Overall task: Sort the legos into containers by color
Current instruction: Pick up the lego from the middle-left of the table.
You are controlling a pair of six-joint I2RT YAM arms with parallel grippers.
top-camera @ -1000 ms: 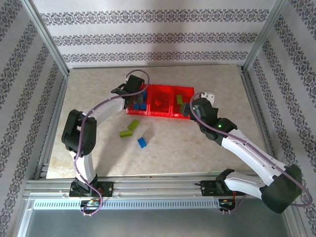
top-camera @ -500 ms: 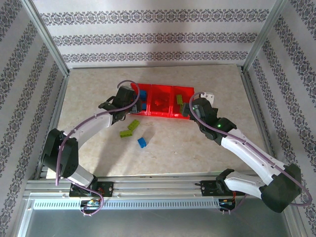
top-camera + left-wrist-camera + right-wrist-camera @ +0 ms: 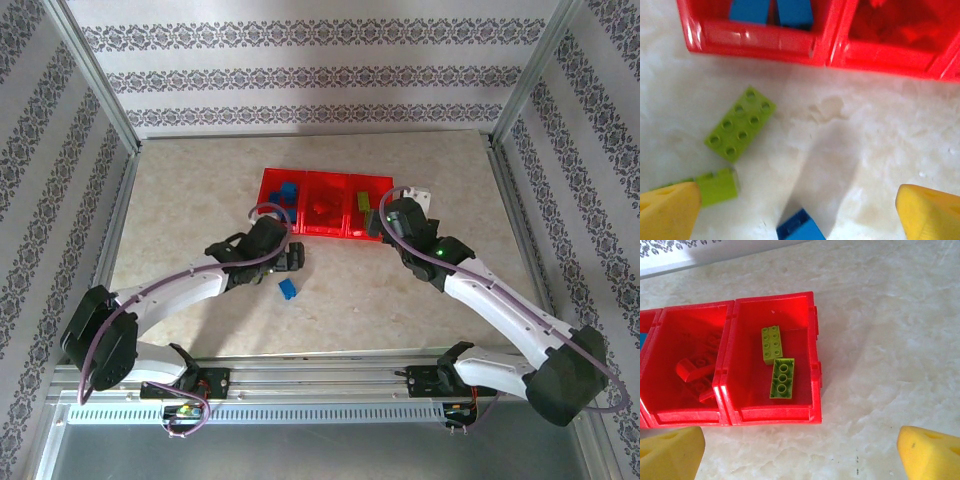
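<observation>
The translucent red tray (image 3: 325, 178) lies at the table's far middle, with blue legos (image 3: 288, 191) in its left compartment, red legos (image 3: 695, 369) in the middle one and two lime green legos (image 3: 771, 343) (image 3: 782, 378) in the right one. My left gripper (image 3: 288, 259) hangs open just in front of the tray. Its yellow fingertips (image 3: 670, 210) straddle bare table. A loose blue lego (image 3: 800, 231) lies between them at the lower edge, and two loose green legos (image 3: 740, 130) (image 3: 715, 186) lie to the left. My right gripper (image 3: 800, 455) is open and empty before the tray's right end.
The same loose blue lego (image 3: 288, 288) lies on the marble table just near of the left gripper. The table right of the tray is bare. Metal frame posts and patterned walls ring the table.
My left arm has drawn back from over the tray's left compartment to the loose legos in front of it, lower down. The right arm has barely shifted.
</observation>
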